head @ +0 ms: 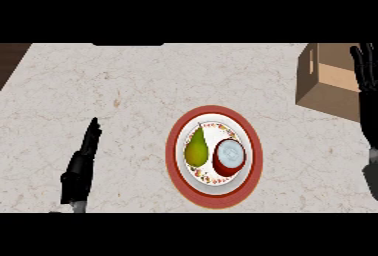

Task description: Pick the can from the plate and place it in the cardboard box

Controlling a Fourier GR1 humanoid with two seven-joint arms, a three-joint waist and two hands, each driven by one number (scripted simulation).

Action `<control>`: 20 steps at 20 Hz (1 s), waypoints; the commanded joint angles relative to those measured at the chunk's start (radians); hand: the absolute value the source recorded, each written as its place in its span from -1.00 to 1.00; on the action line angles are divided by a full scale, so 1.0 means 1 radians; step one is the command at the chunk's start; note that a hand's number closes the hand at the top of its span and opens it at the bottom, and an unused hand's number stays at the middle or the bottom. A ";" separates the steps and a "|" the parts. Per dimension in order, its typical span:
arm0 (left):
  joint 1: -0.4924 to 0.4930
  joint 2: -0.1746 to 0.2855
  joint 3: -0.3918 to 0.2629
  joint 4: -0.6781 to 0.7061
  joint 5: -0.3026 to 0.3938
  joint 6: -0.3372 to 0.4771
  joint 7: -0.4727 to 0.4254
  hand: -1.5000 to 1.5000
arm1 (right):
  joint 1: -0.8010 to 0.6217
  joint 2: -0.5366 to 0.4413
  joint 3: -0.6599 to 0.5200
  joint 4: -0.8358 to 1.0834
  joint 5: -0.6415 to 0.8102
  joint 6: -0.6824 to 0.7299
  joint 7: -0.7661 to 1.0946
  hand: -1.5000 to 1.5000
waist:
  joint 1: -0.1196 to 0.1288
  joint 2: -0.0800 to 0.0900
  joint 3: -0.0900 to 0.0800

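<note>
A pale, veined marble table (111,90) fills the view, with dark brown past its upper-left corner. The red can (229,157) stands on the red-rimmed plate (175,165) beside a pear (196,147). The cardboard box (328,80) sits at the upper right. The left hand (81,165) has its fingers straight and together; the right hand (365,65) is spread by the box.

A kitchen, by the look of it: a pale, veined stone surface (111,90), a red-rimmed patterned plate (214,202) near its middle carrying a pear (196,148) and a can (229,157), a cardboard box (325,85) by its far right corner.
</note>
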State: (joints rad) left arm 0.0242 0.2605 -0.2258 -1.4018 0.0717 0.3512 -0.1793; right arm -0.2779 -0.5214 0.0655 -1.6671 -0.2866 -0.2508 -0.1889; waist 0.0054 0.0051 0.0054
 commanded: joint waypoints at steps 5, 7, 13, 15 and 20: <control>-0.105 0.164 -0.012 -0.102 -0.057 -0.127 0.011 0.00 | 0.054 -0.075 -0.028 -0.239 0.189 -0.284 0.307 -1.00 | -0.097 -0.041 -0.014; -0.115 0.181 -0.008 -0.105 -0.044 -0.154 0.016 0.00 | 0.183 -0.228 0.015 -0.109 0.311 -0.210 0.382 -1.00 | -0.149 -0.031 -0.026; -0.182 0.223 -0.002 -0.120 0.008 -0.271 0.051 0.00 | 0.358 -0.236 0.143 -0.424 0.589 -0.354 0.601 -1.00 | -0.081 -0.020 -0.012; -0.203 0.249 0.026 -0.142 0.031 -0.295 0.067 0.00 | 0.380 -0.315 0.155 -0.492 0.667 -0.295 0.672 -1.00 | -0.065 -0.019 -0.012; -0.225 0.220 -0.006 -0.145 0.020 -0.299 0.105 0.00 | 0.403 -0.381 0.275 -0.682 0.866 -0.151 0.934 -1.00 | -0.044 -0.015 -0.013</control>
State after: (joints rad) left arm -0.1671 0.4830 -0.2261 -1.5391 0.0874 0.0701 -0.1057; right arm 0.0934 -0.8532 0.2584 -2.2240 0.4364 -0.4811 0.5773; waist -0.0539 -0.0136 -0.0073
